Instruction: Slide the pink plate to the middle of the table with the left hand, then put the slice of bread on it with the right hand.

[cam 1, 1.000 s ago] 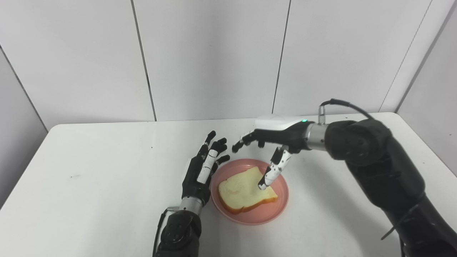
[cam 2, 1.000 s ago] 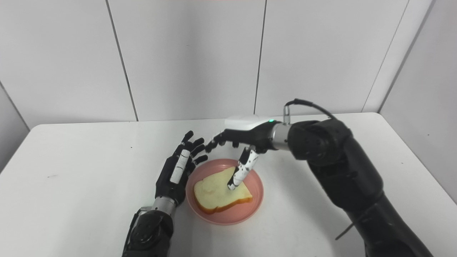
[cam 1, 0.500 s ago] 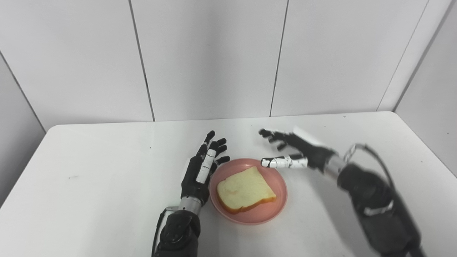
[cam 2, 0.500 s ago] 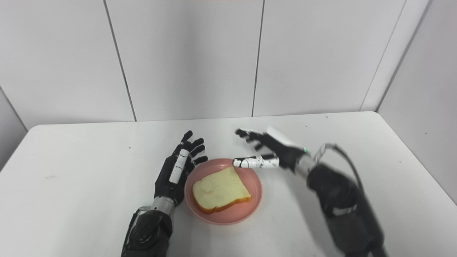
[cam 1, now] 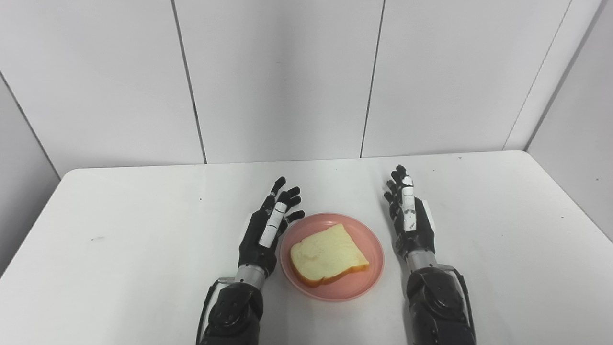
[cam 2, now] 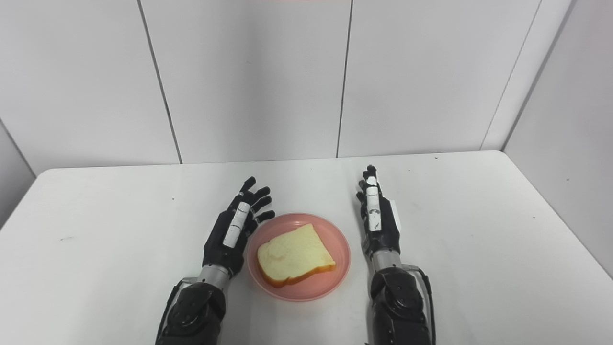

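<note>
Two hands flank the pink plate (cam 1: 332,285) near the middle of the white table (cam 1: 119,249). We note the slice of bread (cam 1: 328,255) lying flat on the plate, its pale crumb up and its brown crust along the near and right edges; it sits wholly inside the rim. We see the left hand (cam 1: 266,231) just beside the plate's left edge, palm turned toward the plate, fingers (cam 1: 291,194) extended and spread apart, holding nothing; whether its side touches the rim we cannot tell. We see the right hand (cam 2: 377,218) on the other side, a little apart from the plate's right edge, fingers straight and pointing away from the robot toward the far wall, also empty and not curled around anything. Neither hand touches the bread. Both forearms enter from the bottom edge and run roughly parallel. We record a few small dark specks on the tabletop, one at the far left. Behind the table stands a wall of plain white panels (cam 2: 249,76) with thin vertical seams.
</note>
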Available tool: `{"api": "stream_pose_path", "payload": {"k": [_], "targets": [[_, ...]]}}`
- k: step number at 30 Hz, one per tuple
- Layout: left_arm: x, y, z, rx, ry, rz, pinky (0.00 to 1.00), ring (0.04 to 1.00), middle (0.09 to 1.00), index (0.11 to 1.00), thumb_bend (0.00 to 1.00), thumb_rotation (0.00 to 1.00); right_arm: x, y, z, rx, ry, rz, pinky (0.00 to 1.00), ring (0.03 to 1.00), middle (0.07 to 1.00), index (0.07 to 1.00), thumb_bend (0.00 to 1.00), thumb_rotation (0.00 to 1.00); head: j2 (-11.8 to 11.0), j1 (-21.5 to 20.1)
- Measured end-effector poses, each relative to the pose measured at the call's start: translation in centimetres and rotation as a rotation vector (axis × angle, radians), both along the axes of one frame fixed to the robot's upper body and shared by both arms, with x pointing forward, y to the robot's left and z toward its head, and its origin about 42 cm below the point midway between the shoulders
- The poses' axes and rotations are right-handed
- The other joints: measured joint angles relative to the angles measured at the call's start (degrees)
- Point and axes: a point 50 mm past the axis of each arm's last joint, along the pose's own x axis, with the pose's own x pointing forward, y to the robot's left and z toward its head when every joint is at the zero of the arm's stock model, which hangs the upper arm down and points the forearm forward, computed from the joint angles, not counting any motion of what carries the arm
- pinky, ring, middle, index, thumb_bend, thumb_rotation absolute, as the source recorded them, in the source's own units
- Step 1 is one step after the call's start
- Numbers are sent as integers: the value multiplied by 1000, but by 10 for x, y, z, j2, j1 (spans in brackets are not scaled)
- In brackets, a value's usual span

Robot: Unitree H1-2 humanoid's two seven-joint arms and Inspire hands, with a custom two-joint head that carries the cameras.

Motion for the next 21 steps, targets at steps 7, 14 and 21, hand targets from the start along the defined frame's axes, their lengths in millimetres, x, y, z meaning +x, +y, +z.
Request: {"api": "stream_pose_path", "payload": {"k": [7,14,21], "targets": [[0,2,0,1,-1,-1,769,875,862,925,848,725,0,3,0,-7,-5,6,1000,1000,1000,1000,861,1000,0,2],[-3,1,1,24,-11,29,805,925,933,936,858,751,-2,4,0,-26,-4,24,1000,1000,982,978,840,1000,4,7],[-7,-1,2,50,-42,152,972,991,991,970,797,795,-4,2,0,-35,-7,44,1000,990,956,951,853,1000,6,11]]}}
